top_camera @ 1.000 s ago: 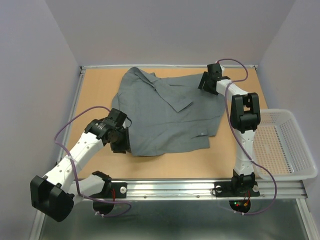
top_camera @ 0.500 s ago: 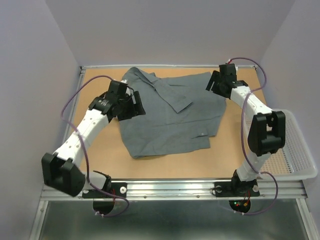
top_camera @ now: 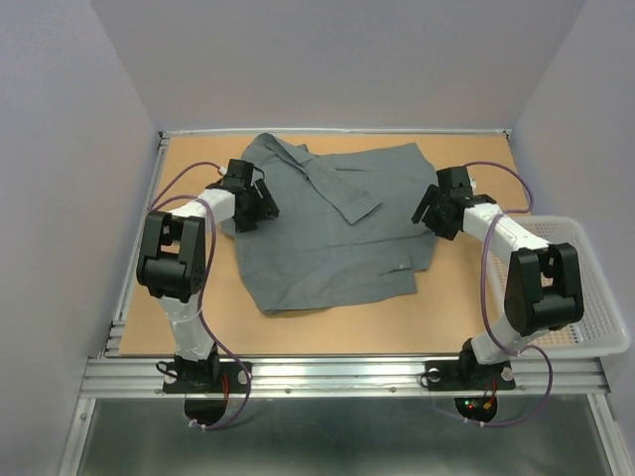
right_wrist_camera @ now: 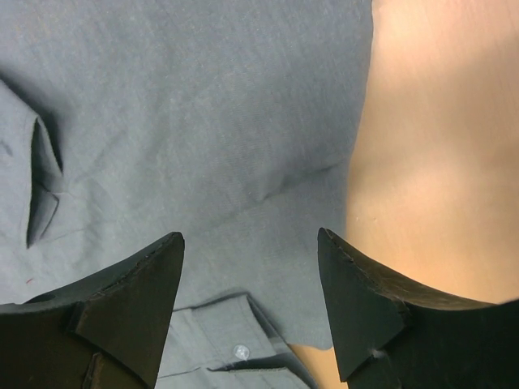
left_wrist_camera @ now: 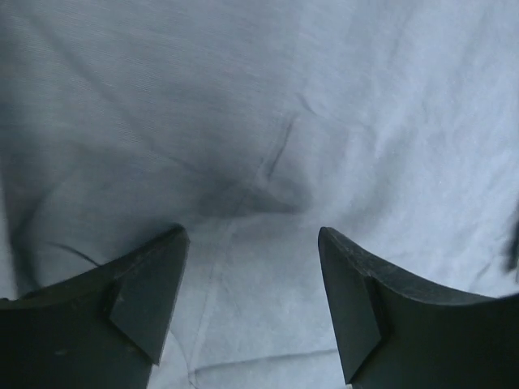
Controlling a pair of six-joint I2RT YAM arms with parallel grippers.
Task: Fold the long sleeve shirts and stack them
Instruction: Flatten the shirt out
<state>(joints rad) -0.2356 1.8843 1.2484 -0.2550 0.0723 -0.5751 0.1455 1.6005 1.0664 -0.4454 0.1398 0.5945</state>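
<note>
You have one plain grey cloth button-up shirt [top_camera: 332,223] lying rumpled on the tan table top [top_camera: 327,332]. It sits from the centre to the far side, with its collar towards the far left corner. Its long axis appears to run from far left to near right, though the overlapped cloth leaves this uncertain.

The left gripper [top_camera: 264,210] stands over the shirt's left edge and the right gripper [top_camera: 427,210] at its right edge, so each arm is nearest its own side. Both sets of jaws stand wide apart and grip nothing.

The left wrist view shows only creased cloth under the fingers, with no edge. The right wrist view adds what the overhead lacks: the shirt's edge beside the right-hand finger, bare table beyond it and a small pale button [right_wrist_camera: 239,351] on the shirt. The white mesh plastic basket [top_camera: 585,288] sits apart, to the right.
</note>
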